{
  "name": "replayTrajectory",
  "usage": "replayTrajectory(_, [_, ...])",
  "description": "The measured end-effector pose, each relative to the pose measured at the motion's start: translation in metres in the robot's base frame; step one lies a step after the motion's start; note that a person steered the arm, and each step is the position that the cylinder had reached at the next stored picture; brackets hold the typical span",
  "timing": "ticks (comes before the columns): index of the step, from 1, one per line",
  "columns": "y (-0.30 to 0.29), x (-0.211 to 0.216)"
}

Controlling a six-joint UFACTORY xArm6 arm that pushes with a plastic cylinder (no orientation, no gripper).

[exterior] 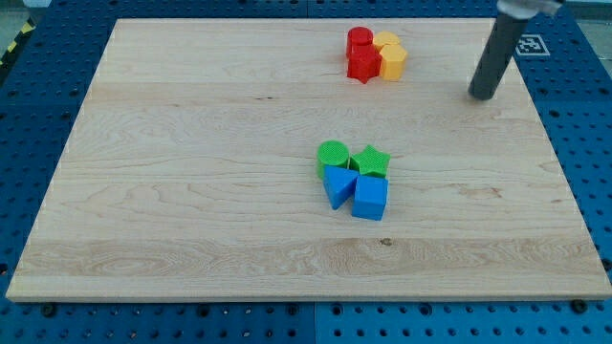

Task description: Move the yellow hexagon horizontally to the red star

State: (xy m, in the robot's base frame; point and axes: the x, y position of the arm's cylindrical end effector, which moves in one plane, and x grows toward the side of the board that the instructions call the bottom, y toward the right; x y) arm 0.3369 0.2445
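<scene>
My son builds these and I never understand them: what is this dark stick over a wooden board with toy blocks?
One camera looks down at a wooden board. The dark stick is a robot arm's pushing rod; my tip slides blocks along and holds nothing. Near the view's top, a red star, a red cylinder, a yellow hexagon and another yellow block huddle together, with my tip to their right, apart. At the centre sit a green cylinder, green star, blue triangle and blue cube.

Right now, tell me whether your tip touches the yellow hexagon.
Apart. The camera view shows bare board between my tip and the yellow hexagon, which lies to its left against the red star.
</scene>
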Motion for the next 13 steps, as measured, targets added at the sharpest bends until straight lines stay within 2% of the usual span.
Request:
replayTrajectory(1, [-0.014, -0.035])
replayTrajectory(2, [-0.056, -0.032])
replayTrajectory(3, [-0.093, -0.011])
replayTrajectory(4, [-0.103, -0.027])
replayTrajectory(7, [-0.108, -0.127])
replayTrajectory(8, [-0.139, -0.111])
replayTrajectory(9, [-0.155, -0.066])
replayTrajectory(10, [-0.155, -0.049])
replayTrajectory(12, [-0.127, -0.052])
replayTrajectory(13, [-0.120, -0.027])
